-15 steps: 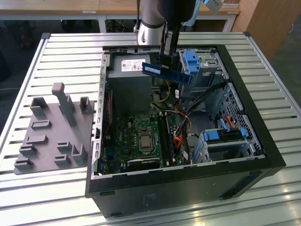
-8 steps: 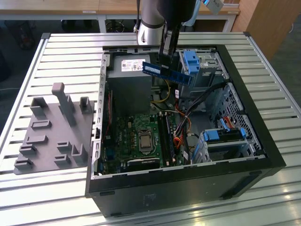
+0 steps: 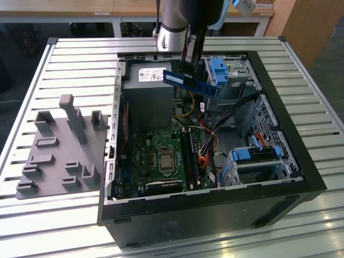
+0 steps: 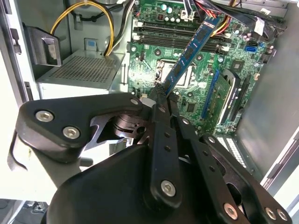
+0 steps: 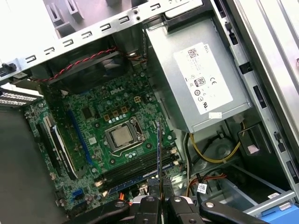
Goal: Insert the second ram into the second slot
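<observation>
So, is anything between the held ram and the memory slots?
Nothing visible. The gripper holds the second ram above the open case, and the memory slots lie uncovered below it in both wrist views. Cables bunch beside the slots, not across them.

I read the memory stick (image 3: 207, 89) as blue with a white label, my gripper (image 4: 161, 94) black. In the exterior view, the board (image 3: 153, 156) at six o'clock of the stick is green; the tray (image 3: 59, 153) at nine o'clock of the black case (image 3: 215, 220) is plain grey.
</observation>
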`<action>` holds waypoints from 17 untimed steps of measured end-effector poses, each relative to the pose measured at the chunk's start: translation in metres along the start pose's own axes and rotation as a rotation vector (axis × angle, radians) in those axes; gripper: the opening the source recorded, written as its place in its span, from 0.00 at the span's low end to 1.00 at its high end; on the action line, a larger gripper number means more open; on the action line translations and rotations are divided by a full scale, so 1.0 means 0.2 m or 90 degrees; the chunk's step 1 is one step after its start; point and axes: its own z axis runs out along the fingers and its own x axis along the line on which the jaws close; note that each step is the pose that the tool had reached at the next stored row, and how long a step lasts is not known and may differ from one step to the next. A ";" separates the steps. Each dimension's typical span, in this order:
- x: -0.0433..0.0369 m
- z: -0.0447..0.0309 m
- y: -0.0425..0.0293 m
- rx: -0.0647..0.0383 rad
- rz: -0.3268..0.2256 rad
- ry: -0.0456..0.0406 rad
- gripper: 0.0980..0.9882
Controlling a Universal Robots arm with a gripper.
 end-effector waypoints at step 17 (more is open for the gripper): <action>0.000 0.000 0.000 0.001 0.056 -0.0011 0.04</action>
